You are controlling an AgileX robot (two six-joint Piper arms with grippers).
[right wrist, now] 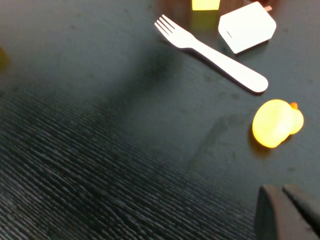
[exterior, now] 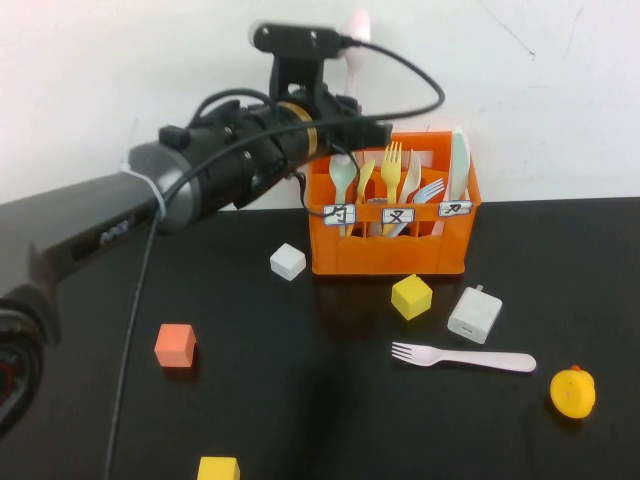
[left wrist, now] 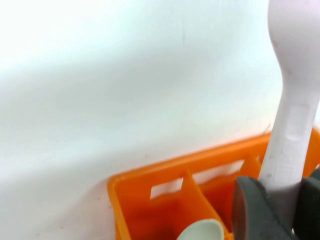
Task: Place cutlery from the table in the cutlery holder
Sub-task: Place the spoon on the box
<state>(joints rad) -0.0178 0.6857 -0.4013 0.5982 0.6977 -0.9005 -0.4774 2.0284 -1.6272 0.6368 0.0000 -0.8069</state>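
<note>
My left gripper (exterior: 372, 128) is at the back left of the orange cutlery holder (exterior: 390, 250), just above its rim, shut on the handle of the pale pink spoon (exterior: 357, 26), whose bowl sticks up. In the left wrist view the spoon (left wrist: 292, 100) runs down between the dark fingers of the left gripper (left wrist: 280, 212), above the holder (left wrist: 150, 185). The pale pink fork (exterior: 465, 357) lies on the black table (exterior: 300, 400) in front of the holder; it also shows in the right wrist view (right wrist: 210, 52). My right gripper (right wrist: 287, 212) is shut, empty, above the table near the front right.
The holder holds a pale green spoon (exterior: 344, 175), a yellow fork (exterior: 392, 160) and other cutlery. On the table lie a white charger (exterior: 474, 314), a yellow duck (exterior: 573, 392), a yellow cube (exterior: 411, 296), a white cube (exterior: 288, 261) and an orange cube (exterior: 175, 345).
</note>
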